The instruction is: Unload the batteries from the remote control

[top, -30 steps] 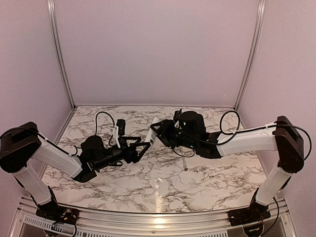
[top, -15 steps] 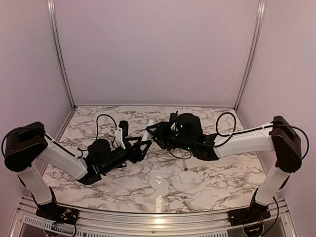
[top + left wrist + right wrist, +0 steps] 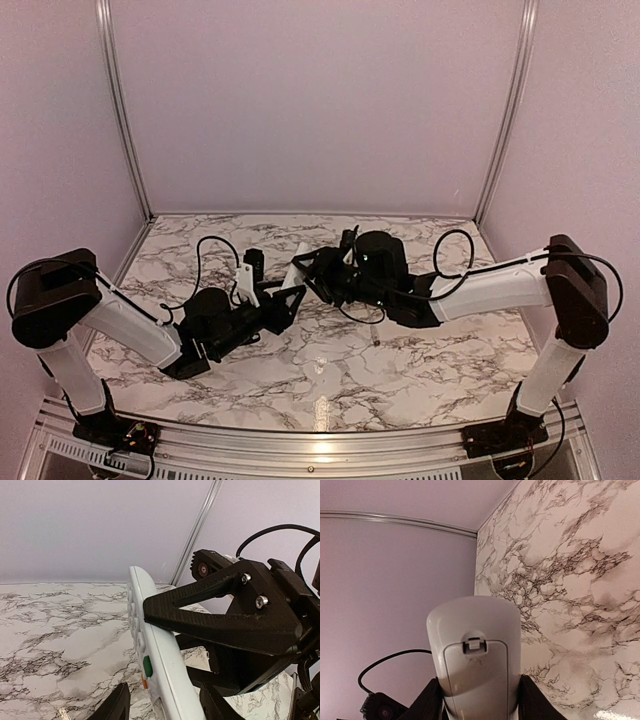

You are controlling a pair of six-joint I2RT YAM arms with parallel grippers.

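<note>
Pointing steeply upward, remote control (image 3: 298,262), free end topmost

White marble-veined table (image 3: 330,375). Plain lilac walls (image 3: 320,100) behind and at both sides, joined at the back corners by slim metal posts (image 3: 122,110). Flat on the tabletop, right of centre, a thin grey stick (image 3: 374,334).

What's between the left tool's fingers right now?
The remote control, gripped by the right tool, sits between the fingers of the left tool, seen in the left wrist view.
</note>
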